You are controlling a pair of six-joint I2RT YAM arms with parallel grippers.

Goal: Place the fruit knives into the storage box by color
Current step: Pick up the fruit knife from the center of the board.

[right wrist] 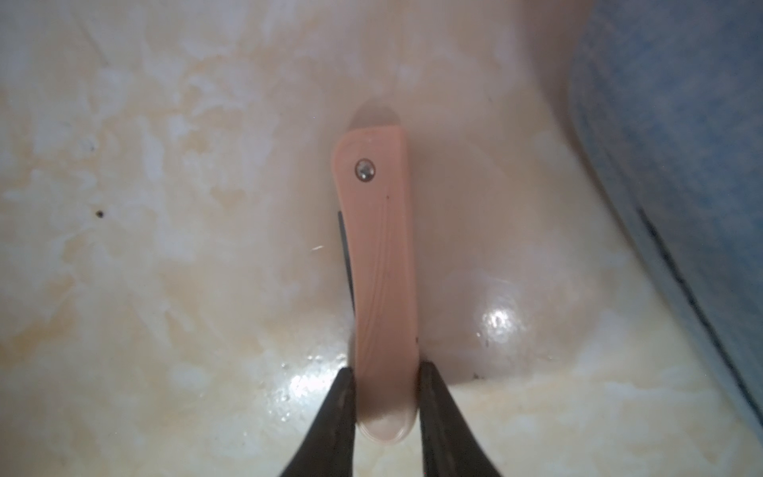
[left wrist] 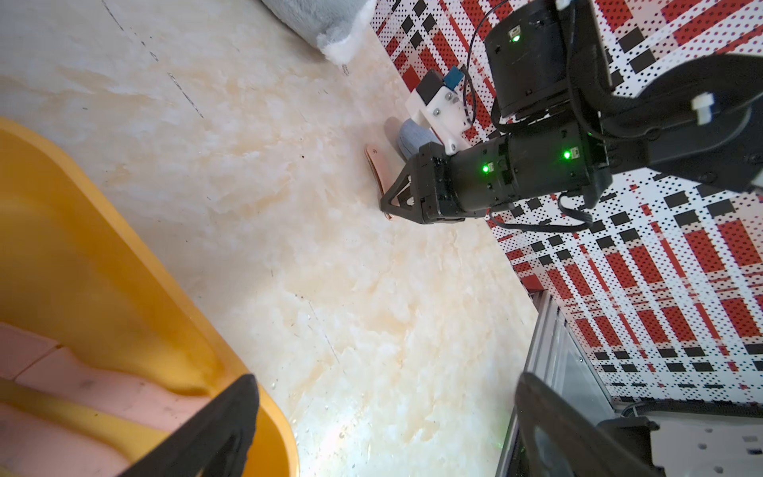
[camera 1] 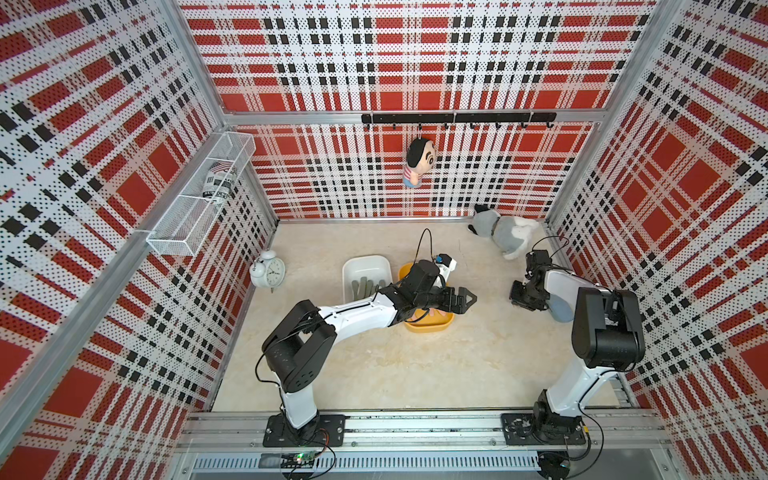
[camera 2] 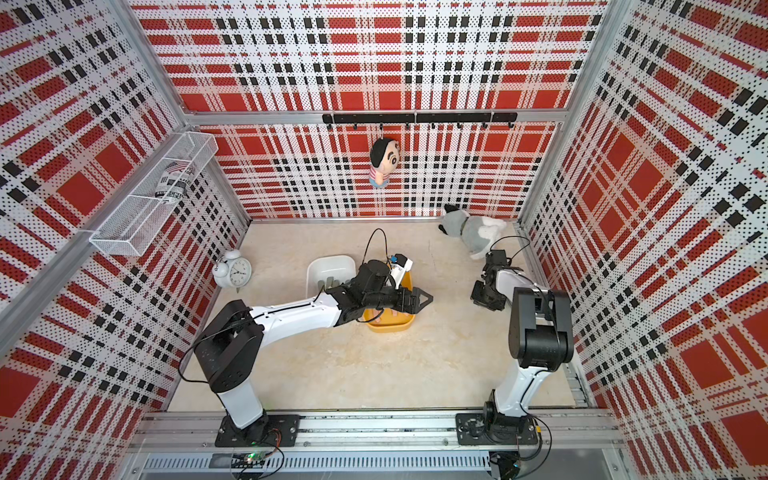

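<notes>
While sage-green knives (camera 1: 365, 286) lie in the white box (camera 1: 365, 261) and the left gripper (camera 1: 468, 298) hangs, fingers spread wide, over the yellow box (camera 1: 428, 329) of pink knives (left wrist: 103, 392), the right gripper (right wrist: 386, 392), at three o'clock from it, pinches a salmon-pink fruit knife (right wrist: 377, 247) lying on the tabletop (right wrist: 165, 247). Next, probably: lift it, carry it toward nine o'clock, and release it over yellow. No writing is readable.

In both top views the left storage box (camera 1: 365, 266) and right storage box (camera 1: 428, 328) sit side by side at frame centre, fruit knives (camera 1: 365, 286) in the left one. An alarm clock (camera 1: 268, 272) stands left of them, a plush dog (camera 1: 505, 232) upper right
</notes>
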